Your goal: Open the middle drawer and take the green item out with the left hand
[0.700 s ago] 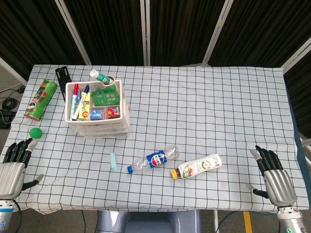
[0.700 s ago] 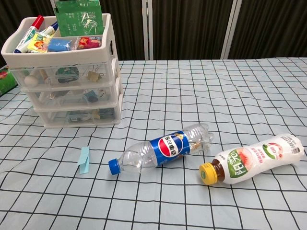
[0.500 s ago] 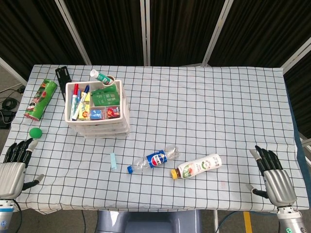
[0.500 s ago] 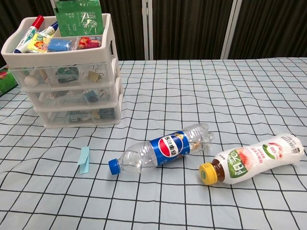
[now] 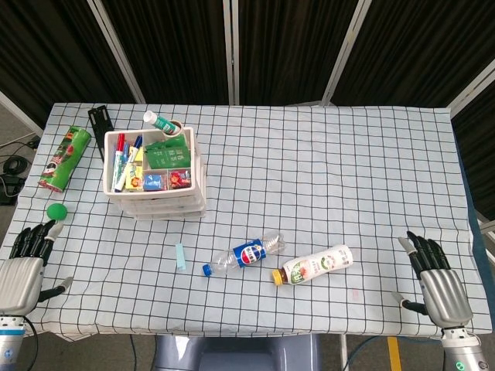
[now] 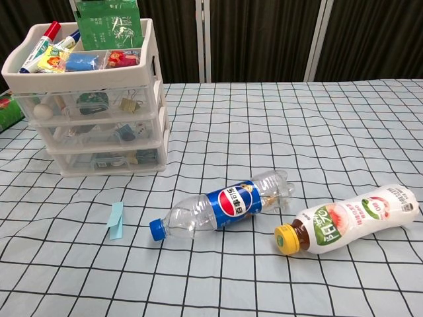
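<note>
A: Head view: left hand (image 5: 22,267) at the near-left table edge, fingers extended and apart, holding nothing; right hand (image 5: 437,278) at the near-right edge, likewise spread and empty.

B: Chest view: neither hand visible; three-drawer organizer (image 6: 99,99) stands far left, all drawers pushed in; middle drawer (image 6: 102,132) closed, with clips and small bits dimly seen through its clear front; cannot tell which is the green item.

A: Top tray holds markers (image 5: 120,158) and a green packet (image 5: 161,154); green ball (image 5: 55,210) sits just beyond the left hand; green snack tube (image 5: 65,158) lies far left.

B: Pepsi bottle (image 6: 221,206) and yellow-capped drink bottle (image 6: 350,218) lie on their sides, near centre; blue strip (image 6: 116,220) left of them.
</note>
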